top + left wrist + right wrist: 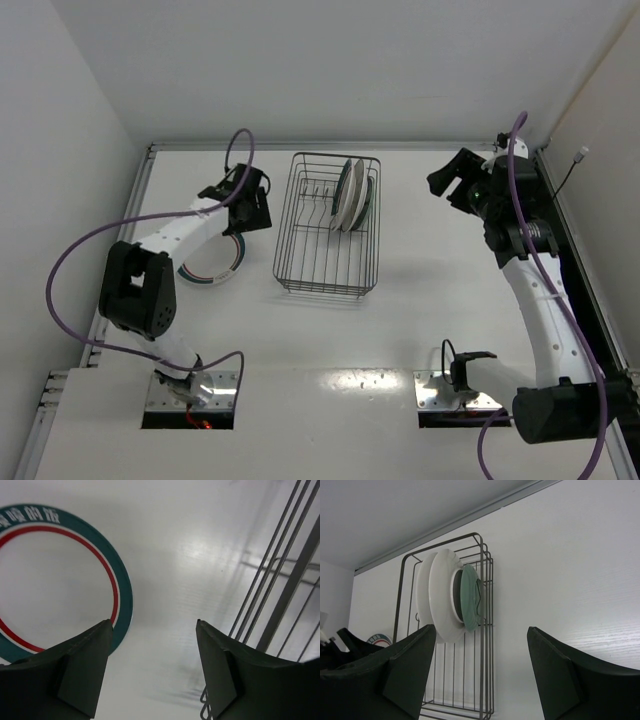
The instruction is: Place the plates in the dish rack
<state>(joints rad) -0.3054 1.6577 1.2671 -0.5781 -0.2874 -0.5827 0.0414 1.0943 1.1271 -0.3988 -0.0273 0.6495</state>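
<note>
We note three plates (352, 195) upright in the rack (325, 272), centre of the overhead frame. Ringed plate (212, 270) lies flat on the worktop (420, 320), left, near the left pincer (154, 630), which is open and empty. Right pincer (481, 632) gapes empty, upper right.

top: overhead, far | wrists: low, close | shared: dish rack (325, 284)

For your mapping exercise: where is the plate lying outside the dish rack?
In the top view, the green-and-red-rimmed plate lies flat on the table, left of the dish rack, beside the left gripper.
</note>
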